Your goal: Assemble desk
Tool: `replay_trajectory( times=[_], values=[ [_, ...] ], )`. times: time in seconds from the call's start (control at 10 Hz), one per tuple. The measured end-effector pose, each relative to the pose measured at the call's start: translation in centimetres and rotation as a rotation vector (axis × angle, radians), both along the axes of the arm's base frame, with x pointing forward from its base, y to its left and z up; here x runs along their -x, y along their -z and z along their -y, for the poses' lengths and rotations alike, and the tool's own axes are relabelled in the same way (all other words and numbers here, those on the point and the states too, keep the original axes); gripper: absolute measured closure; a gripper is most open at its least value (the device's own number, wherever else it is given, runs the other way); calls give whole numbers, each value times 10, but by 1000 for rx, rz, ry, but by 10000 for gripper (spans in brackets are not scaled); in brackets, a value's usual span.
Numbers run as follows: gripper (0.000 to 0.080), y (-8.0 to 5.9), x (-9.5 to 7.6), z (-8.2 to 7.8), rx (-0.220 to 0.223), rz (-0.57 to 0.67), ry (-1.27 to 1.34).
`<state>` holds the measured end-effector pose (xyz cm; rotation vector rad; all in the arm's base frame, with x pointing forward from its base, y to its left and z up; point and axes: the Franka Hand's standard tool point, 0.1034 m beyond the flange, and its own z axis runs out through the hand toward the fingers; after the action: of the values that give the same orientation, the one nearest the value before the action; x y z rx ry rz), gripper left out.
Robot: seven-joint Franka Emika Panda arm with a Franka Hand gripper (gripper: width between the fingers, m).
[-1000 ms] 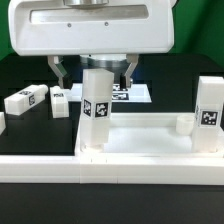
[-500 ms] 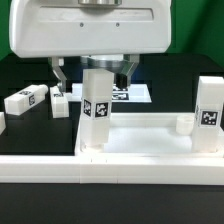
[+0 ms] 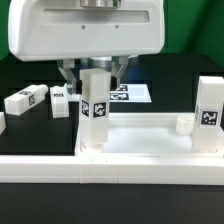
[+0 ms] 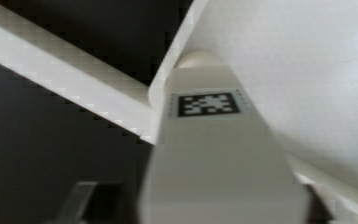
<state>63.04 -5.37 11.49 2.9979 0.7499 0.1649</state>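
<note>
The white desk top (image 3: 150,142) lies flat with its raised rim up. One white square leg (image 3: 96,112) with a black-and-white tag stands upright in the corner socket at the exterior view's left. My gripper (image 3: 93,72) comes down over that leg's top, with a finger at each side, not yet shut on it. In the wrist view the leg (image 4: 202,150) runs up between my gripper's (image 4: 197,200) fingers (image 4: 87,200). A second leg (image 3: 208,115) stands upright at the exterior view's right. Three loose white pieces lie on the black table.
The marker board (image 3: 138,95) lies behind the left leg. A long white border rail (image 3: 100,172) runs along the front of the desk top. The arm's white housing (image 3: 85,30) fills the upper part of the exterior view.
The gripper's fingers have closed inward from wide apart toward the sides of the upright leg. The leg has shifted slightly left; the other parts have not moved.
</note>
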Motion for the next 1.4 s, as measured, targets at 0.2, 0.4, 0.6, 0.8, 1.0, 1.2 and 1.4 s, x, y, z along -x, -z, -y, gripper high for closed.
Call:
replay_trajectory(
  times=[0.2, 0.4, 0.6, 0.8, 1.0, 1.2, 1.4],
  values=[
    [509, 0, 0, 0, -1, -1, 6],
    [509, 1, 0, 0, -12, 1, 83],
    [509, 1, 0, -1, -33, 4, 246],
    [509, 1, 0, -1, -60, 6, 402],
    [509, 2, 1, 5, -120, 6, 683],
    [509, 3, 1, 8, -146, 11, 862],
    [509, 3, 2, 10, -163, 10, 1035]
  ],
)
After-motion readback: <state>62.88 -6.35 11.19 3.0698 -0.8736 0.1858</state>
